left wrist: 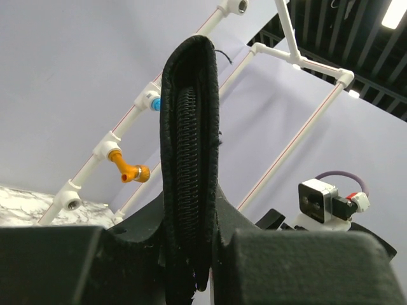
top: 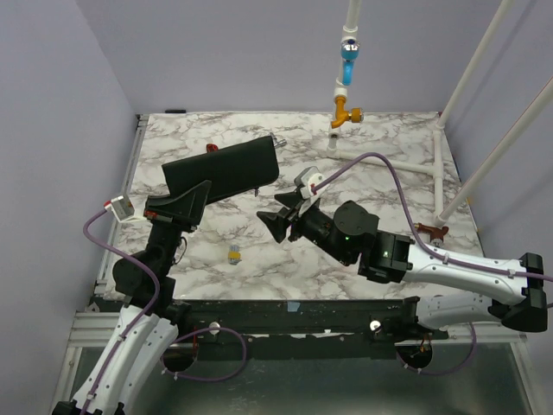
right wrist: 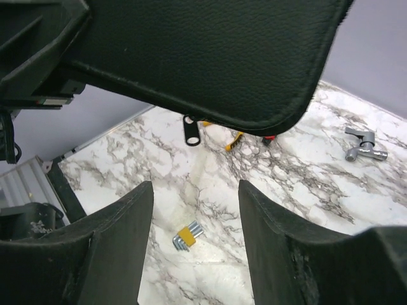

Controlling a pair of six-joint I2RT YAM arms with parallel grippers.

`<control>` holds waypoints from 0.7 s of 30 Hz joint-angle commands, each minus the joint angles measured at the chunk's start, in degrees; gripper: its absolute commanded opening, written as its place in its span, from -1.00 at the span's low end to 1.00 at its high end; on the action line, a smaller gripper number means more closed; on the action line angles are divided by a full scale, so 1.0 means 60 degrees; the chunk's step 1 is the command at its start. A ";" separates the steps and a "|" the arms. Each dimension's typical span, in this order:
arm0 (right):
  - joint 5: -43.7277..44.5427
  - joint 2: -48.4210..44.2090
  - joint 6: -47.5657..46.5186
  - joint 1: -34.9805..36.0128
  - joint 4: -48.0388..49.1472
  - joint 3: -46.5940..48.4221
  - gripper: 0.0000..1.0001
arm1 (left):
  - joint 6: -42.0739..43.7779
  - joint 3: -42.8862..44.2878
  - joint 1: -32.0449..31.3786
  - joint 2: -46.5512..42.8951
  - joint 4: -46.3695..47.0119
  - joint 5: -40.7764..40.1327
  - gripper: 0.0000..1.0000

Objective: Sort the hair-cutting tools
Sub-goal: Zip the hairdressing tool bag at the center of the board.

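Left wrist view: the left gripper (left wrist: 191,267) is clenched on one edge of a soft black pouch (left wrist: 187,127) of grainy leatherette with a ribbed zip, held above the marble table (right wrist: 356,210). The right gripper (right wrist: 196,241) gapes empty just below it. It would do best to pinch the dangling metal zip pull (right wrist: 191,131) squarely and draw it along the zip. Neither comb nor scissors shows; they may be inside the pouch.

black pouch (top: 226,170) held over desk (top: 216,233) left-centre blocks top-down approach. gap beneath passable: right gripper (right wrist: 194,190) jaws spread there, only hex keys (right wrist: 185,236) below. PVC frame (top: 437,173) fences right side.
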 commanded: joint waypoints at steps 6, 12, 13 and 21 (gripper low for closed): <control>0.0717 -0.0415 0.0129 0.0058 0.1613 -0.0293 0.14 | 0.0665 0.0910 -0.0007 0.0268 0.1361 0.1228 -1.00; 0.0611 -0.0420 -0.0021 0.0060 0.2599 -0.0566 0.18 | 0.2257 0.1962 -0.0198 0.0652 0.2079 0.2663 -1.00; 0.0588 -0.0471 -0.0058 0.0048 0.2684 -0.0629 0.20 | 0.2706 0.2163 -0.0280 0.0638 0.1984 0.2753 -1.00; 0.0451 -0.1082 -0.0326 0.0068 0.3656 -0.1297 0.24 | 0.3539 0.2446 -0.0458 0.0841 0.2619 0.2749 -1.00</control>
